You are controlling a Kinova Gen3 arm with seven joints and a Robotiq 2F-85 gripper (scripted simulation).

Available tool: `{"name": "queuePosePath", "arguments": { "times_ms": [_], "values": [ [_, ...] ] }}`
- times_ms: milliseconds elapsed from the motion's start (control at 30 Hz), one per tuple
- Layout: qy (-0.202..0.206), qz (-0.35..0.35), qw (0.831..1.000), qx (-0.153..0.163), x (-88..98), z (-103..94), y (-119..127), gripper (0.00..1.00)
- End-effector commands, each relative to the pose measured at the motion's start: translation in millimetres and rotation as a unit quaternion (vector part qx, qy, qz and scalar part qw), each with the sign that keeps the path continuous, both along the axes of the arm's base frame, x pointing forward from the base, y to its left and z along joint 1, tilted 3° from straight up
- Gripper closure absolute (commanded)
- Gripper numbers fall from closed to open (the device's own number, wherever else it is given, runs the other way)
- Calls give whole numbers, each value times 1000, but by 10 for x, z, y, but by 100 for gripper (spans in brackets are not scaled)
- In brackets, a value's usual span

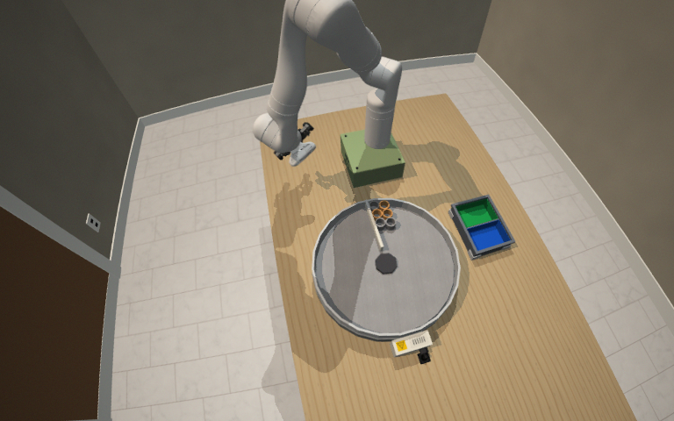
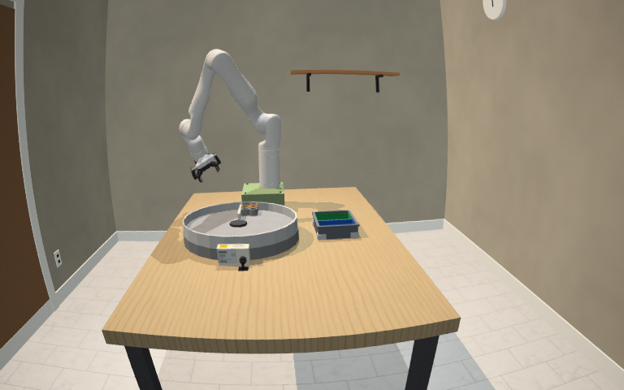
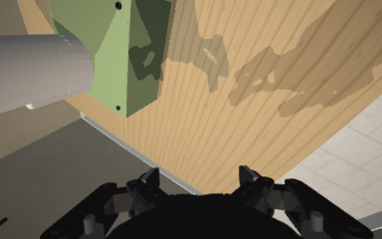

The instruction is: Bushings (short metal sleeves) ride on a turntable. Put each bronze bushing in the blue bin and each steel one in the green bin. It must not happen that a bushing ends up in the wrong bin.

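My gripper (image 2: 210, 175) (image 3: 198, 175) is open and empty, high above the table's back left, away from the turntable. The grey round turntable (image 1: 407, 297) (image 2: 271, 226) has a raised rim. Three bronze bushings (image 1: 383, 207) and three steel bushings (image 1: 390, 226) stand upright in a tight cluster at its back, beside the pale bar (image 1: 375, 228). One steel bushing at the back is partly hidden by the bar. The green bin (image 1: 474, 214) (image 2: 333, 215) and the blue bin (image 1: 489, 237) (image 2: 338, 222) are compartments of one tray right of the turntable; no bushing shows in either.
The green base block (image 1: 377, 174) (image 2: 262, 197) (image 3: 111, 75) of the arm stands behind the turntable. A dark round hub (image 1: 385, 263) (image 2: 238, 223) is at its centre. A white box (image 1: 412, 343) (image 2: 233, 255) with a black knob stands at its front edge.
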State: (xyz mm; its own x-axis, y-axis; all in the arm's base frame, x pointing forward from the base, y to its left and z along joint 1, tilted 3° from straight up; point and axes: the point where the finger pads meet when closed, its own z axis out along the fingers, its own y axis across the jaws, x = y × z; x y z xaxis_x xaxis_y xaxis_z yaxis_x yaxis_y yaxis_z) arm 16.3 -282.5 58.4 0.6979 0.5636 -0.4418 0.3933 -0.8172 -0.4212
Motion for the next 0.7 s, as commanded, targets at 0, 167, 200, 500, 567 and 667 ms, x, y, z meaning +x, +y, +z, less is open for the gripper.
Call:
{"name": "queuePosePath", "arguments": {
  "times_ms": [0, 167, 200, 500, 567, 667],
  "values": [
    [0, 0, 1000, 0, 1, 3, -2, 0],
    [0, 0, 1000, 0, 1, 3, -2, 0],
    [0, 0, 1000, 0, 1, 3, -2, 0],
    [0, 0, 1000, 0, 352, 251, 337, 0],
    [0, 0, 1000, 0, 422, 300, 405, 0],
    [0, 0, 1000, 0, 633, 449, 608, 0]
  ]
}}
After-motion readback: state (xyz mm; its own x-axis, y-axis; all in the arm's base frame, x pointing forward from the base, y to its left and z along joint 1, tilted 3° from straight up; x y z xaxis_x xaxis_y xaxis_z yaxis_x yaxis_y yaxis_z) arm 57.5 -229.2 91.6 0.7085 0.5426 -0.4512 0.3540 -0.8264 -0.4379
